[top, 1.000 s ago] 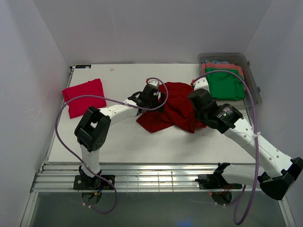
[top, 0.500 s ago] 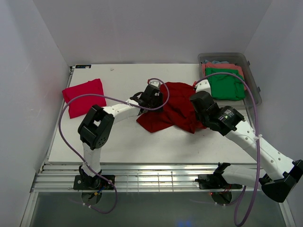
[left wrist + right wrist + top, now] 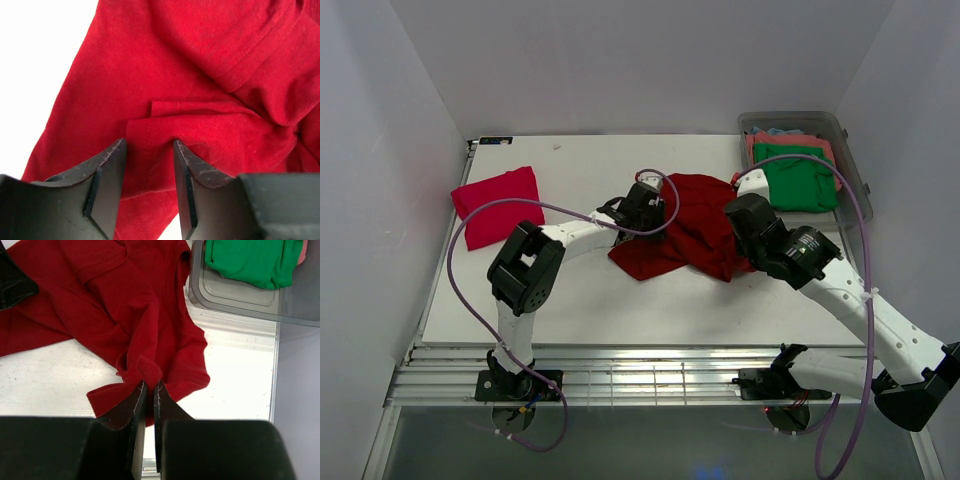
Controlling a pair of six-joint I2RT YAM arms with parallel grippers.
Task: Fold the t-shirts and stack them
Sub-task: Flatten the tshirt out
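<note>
Centrally, on the white bench (image 3: 570, 290): dark red t-shirt (image 3: 690, 235), soft knit, crumpled, irregular outline. Left gripper (image 3: 149, 147): jaws part-open, astride a raised fold of it. Right gripper (image 3: 150, 386): jaws closed, pinching its lower hem. Upper left: pinkish-red t-shirt (image 3: 498, 205), folded rectangle. Upper right: clear grey plastic tub (image 3: 855, 195) holding folded green t-shirt (image 3: 795, 180) over coral t-shirt (image 3: 788, 141).
</note>
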